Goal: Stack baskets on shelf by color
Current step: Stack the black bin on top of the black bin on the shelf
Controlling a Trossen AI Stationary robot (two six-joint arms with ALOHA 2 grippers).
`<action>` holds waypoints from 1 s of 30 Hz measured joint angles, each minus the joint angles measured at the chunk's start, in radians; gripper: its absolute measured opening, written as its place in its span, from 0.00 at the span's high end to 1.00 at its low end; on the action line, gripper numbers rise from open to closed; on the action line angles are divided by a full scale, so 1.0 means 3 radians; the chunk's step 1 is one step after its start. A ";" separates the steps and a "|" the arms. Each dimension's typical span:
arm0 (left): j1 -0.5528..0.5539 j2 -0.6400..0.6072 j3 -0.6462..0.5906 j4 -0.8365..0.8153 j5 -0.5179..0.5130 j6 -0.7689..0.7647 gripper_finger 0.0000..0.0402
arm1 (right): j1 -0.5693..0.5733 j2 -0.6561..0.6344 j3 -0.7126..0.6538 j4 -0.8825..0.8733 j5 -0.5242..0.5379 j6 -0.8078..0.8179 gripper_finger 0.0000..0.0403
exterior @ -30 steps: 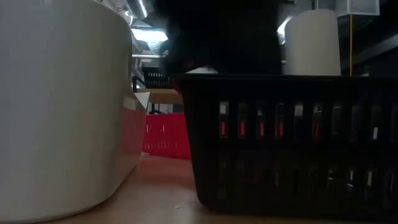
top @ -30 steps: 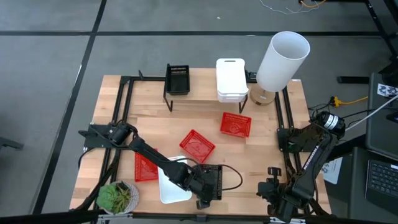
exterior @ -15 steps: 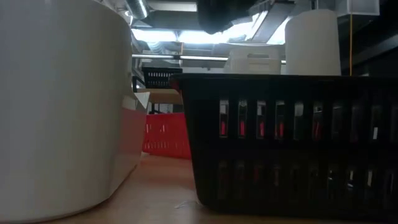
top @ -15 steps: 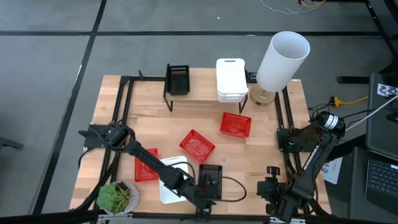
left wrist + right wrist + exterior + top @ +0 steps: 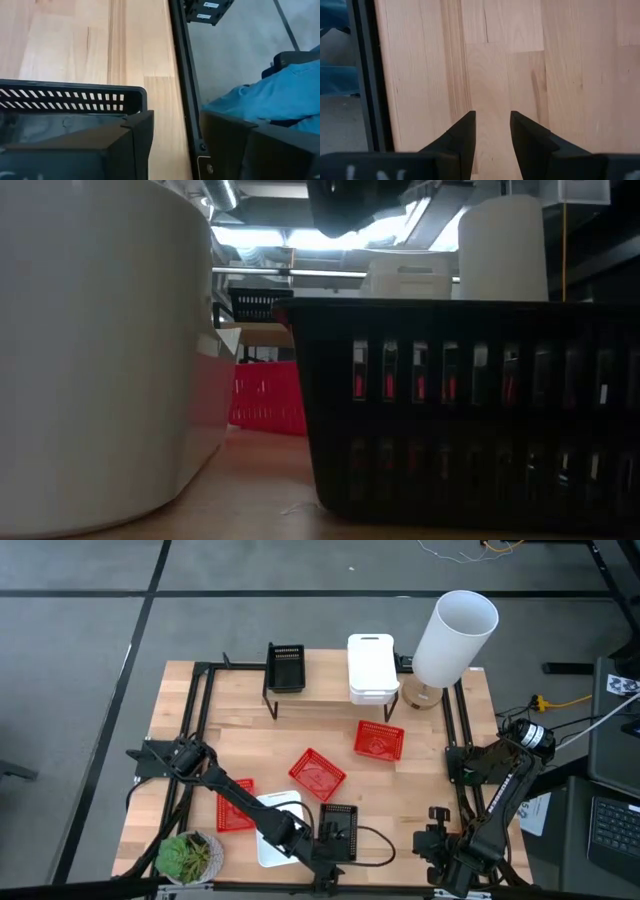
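High view: shelf at the far edge of the surface carries one black basket at its left end and a stack of white baskets to the right of it; no red on it yet. Judged roughly a third done. Left loose on the surface: three red baskets, a white basket near the front edge, and a second black basket just beside it. Left claw sits at the near rim of that black basket; in the left wrist view its fingers stand spread apart with the basket wall beside the left one, not between them, not yet closed on it. Right claw is parked low at the front right corner, fingers slightly parted, holding nothing. Around: tall white cylinder beside the shelf's right end, potted plant at the front left corner. Route from the front black basket to the shelf crosses the middle red basket, so the carry likely needs height.
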 joint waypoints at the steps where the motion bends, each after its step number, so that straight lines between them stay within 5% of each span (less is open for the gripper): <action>1: -0.0001 0.0000 0.0000 0.0004 0.0005 -0.0043 0.62 | 0.0000 0.0000 0.0000 0.0000 0.0000 -0.0001 0.70; 30: -0.0099 0.0168 0.0002 -0.0527 -0.0335 0.0033 0.63 | 0.0001 0.0001 0.0000 -0.0003 -0.0004 -0.0003 0.70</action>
